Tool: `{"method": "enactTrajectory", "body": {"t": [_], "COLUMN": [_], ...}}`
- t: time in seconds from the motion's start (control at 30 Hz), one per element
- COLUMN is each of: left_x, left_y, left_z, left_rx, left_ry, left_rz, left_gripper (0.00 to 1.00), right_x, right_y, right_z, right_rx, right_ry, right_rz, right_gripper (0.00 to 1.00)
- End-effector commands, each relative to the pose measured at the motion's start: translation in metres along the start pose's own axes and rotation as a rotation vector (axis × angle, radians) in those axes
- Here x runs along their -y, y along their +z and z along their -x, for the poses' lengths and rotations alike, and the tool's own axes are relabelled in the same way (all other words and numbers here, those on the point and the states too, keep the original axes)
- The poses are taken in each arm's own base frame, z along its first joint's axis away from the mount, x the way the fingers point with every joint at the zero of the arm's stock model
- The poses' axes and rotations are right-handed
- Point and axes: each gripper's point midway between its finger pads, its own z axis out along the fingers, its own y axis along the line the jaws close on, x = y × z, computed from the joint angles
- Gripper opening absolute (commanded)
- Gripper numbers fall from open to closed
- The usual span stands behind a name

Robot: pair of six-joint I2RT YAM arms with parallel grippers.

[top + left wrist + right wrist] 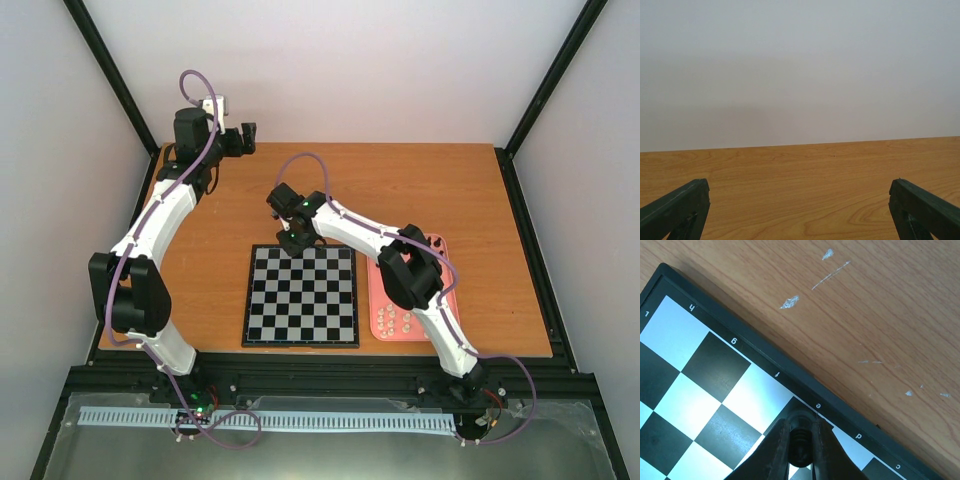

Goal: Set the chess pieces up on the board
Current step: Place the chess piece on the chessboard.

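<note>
The board (300, 310), black and silvery-grey checks, lies in the middle of the table. Over its far edge my right gripper (297, 240) points down. In the right wrist view, that gripper (802, 424) is shut on a small black chess piece (801, 442). The piece's base sits at the dark square by the letter e on the board's (700, 365) border row. My left gripper (245, 135) hangs at the table's far left corner, far from the board. Its left wrist view shows the left gripper (799, 187) open, with only bare wood between the fingers (680, 207).
A pink tray (378, 290) lies right of the board, partly under my right arm, with several cream-white pieces (395, 320) at its near end. Black frame posts stand at the table's back corners. White scuffs (790, 302) mark the wood beyond the board.
</note>
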Motion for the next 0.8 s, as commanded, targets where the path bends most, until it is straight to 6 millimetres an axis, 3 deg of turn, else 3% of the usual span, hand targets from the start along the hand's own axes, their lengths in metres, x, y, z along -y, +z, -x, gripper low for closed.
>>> {"method": "enactTrajectory", "body": {"t": [0.0, 0.13, 0.27, 0.37, 0.57, 0.77], "left_x": [0.001, 0.001, 0.002, 0.001, 0.001, 0.002], "left_y": [-0.002, 0.000, -0.001, 0.000, 0.001, 0.000], "left_z": [0.011, 0.009, 0.010, 0.010, 0.009, 0.010], "left_rx": [0.032, 0.027, 0.029, 0.028, 0.026, 0.030], "left_ry": [-0.001, -0.005, -0.005, -0.005, -0.005, -0.004], "left_rz": [-0.009, -0.014, -0.014, -0.015, -0.016, -0.016], "left_gripper": [1.00, 1.00, 1.00, 1.00, 1.00, 1.00], "right_x": [-0.001, 0.000, 0.000, 0.000, 0.000, 0.000], "right_y": [0.005, 0.004, 0.001, -0.003, -0.007, -0.027], "right_z": [0.000, -0.003, -0.004, -0.003, -0.002, -0.001], "right_rx": [-0.007, -0.009, -0.001, 0.013, 0.022, 0.063], "right_ry": [-0.007, -0.005, -0.006, -0.007, -0.008, -0.014], "right_rz": [-0.002, -0.005, -0.005, -0.005, -0.006, 0.000], "right_gripper": [0.07, 0.11, 0.30, 0.38, 0.39, 0.45]}}
